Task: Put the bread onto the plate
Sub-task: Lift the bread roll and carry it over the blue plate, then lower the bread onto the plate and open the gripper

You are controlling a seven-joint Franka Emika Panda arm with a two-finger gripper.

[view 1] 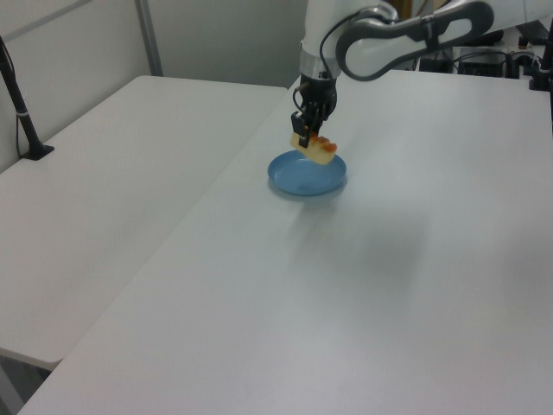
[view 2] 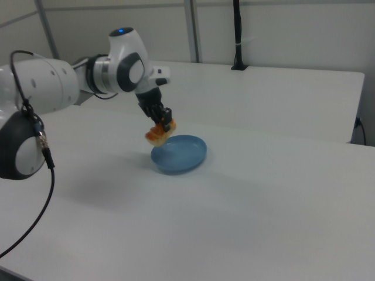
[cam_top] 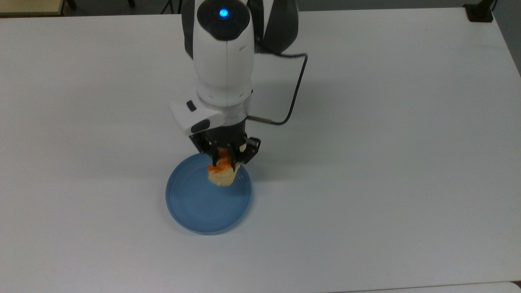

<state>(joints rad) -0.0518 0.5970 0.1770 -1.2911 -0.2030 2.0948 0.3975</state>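
Top view: a broad white table (cam_top: 386,162) fills nearly all of the picture, matte and bare apart from the blue plate (cam_top: 195,207), which sits toward the bottom of the top view, a little left of centre. The gripper (cam_top: 225,158) hangs over the plate's upper right rim with its jaws closed on the bread (cam_top: 221,173), whose pale end points down and whose orange glaze sits up between the fingers. The bread is held in the air over the plate and is not resting on it. A black cable (cam_top: 295,91) loops from the white arm across the tabletop.

In the left view, a second white table (view 1: 112,199) stands beside the first with a narrow seam between them, and a black post (view 1: 22,108) is clamped at its far edge. Pale wall panels with metal uprights close the back of the room.

In the right view, the same black post (view 2: 237,35) rises at the far table edge against a plain pale wall.
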